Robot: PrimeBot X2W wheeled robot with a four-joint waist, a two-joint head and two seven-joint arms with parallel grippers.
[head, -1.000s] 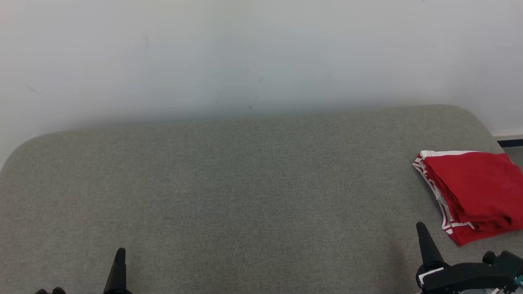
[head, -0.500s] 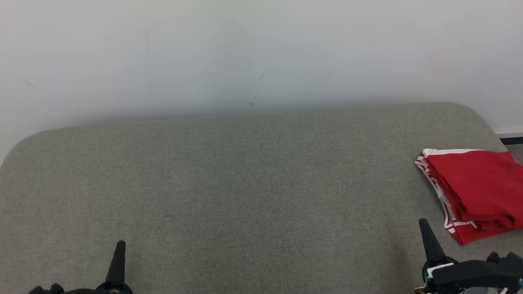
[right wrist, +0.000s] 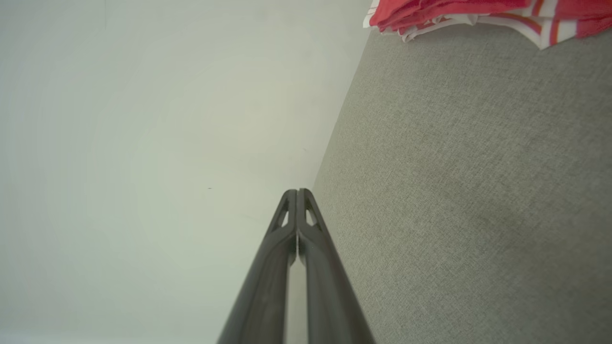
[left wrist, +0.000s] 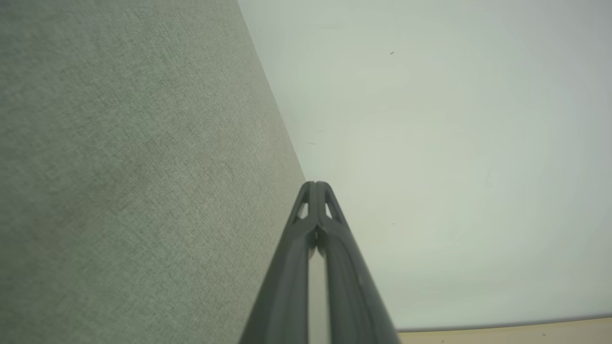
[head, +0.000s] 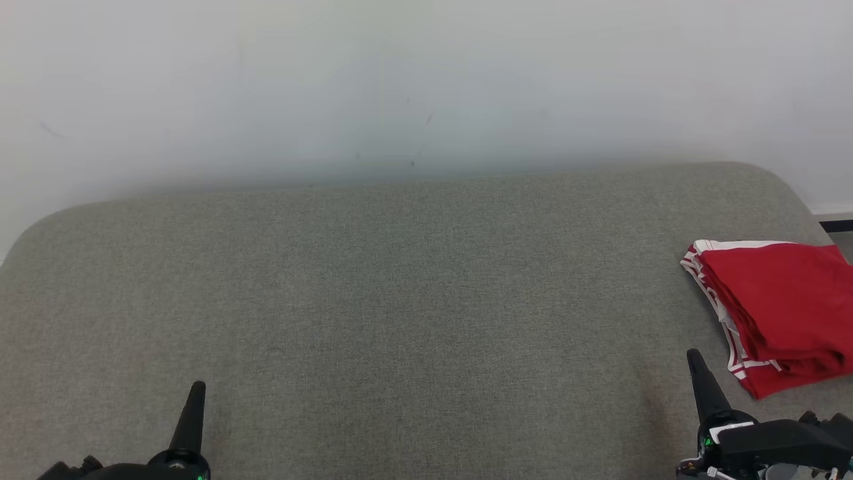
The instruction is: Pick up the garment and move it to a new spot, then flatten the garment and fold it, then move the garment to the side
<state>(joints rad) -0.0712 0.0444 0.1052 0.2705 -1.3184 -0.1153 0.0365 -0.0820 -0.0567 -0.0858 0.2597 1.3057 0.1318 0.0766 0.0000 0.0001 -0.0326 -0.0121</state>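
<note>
Near edge of bench (head: pixel 400 300): left gripper (head: pixel 196 390) and right gripper (head: pixel 694 357), fingers pressed together, empty. Farther, at bench's right end: garment (head: pixel 780 307), folded red stack. Risk: it sits close to that end; a sideways brush could tip it off.

Folded red garment (head: pixel 780 313) runs off the head view's right edge

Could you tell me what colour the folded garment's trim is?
White with red stripes, on the garment; right wrist view.
</note>
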